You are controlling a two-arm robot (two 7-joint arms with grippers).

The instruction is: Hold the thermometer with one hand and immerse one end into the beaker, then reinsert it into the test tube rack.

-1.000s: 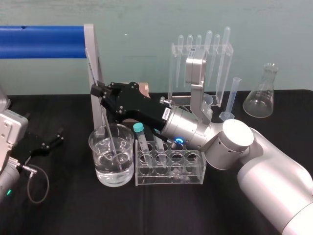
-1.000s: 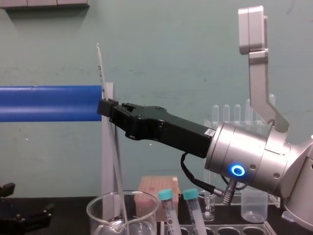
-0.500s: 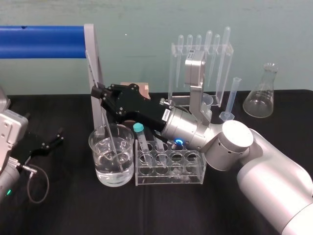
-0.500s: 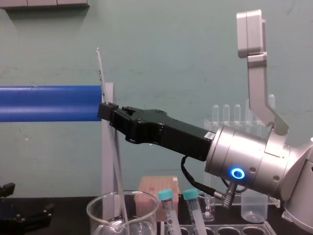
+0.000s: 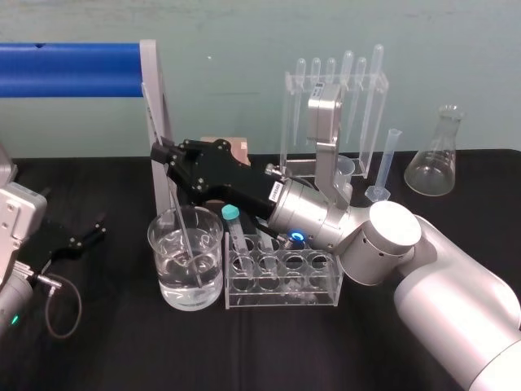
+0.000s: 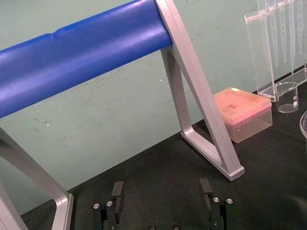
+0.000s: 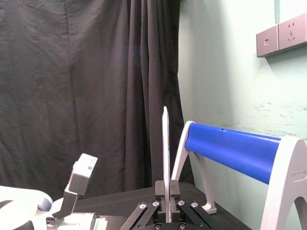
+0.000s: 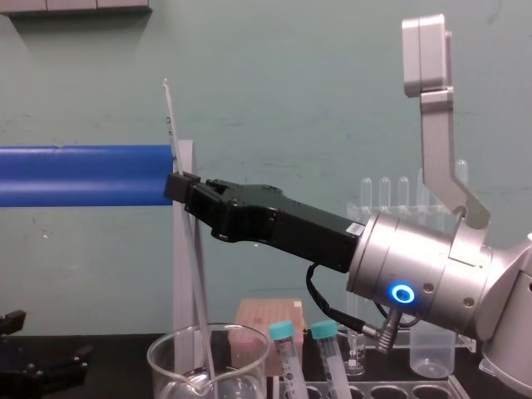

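Your right pincer is clamped on the thermometer, tip down in the beaker just below it, so you're mid-dip. Next up: lift it clear, then line it over a hole in the test tube rack back under the wrist.

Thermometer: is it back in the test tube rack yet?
No, the right gripper holds the thermometer with its lower end in the beaker beside the test tube rack.

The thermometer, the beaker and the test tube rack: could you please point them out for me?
thermometer (image 8: 172,125): chest view, upper stem with the scale marks.
beaker (image 5: 167,281): head view, lower glass wall.
test tube rack (image 5: 285,293): head view, front face.
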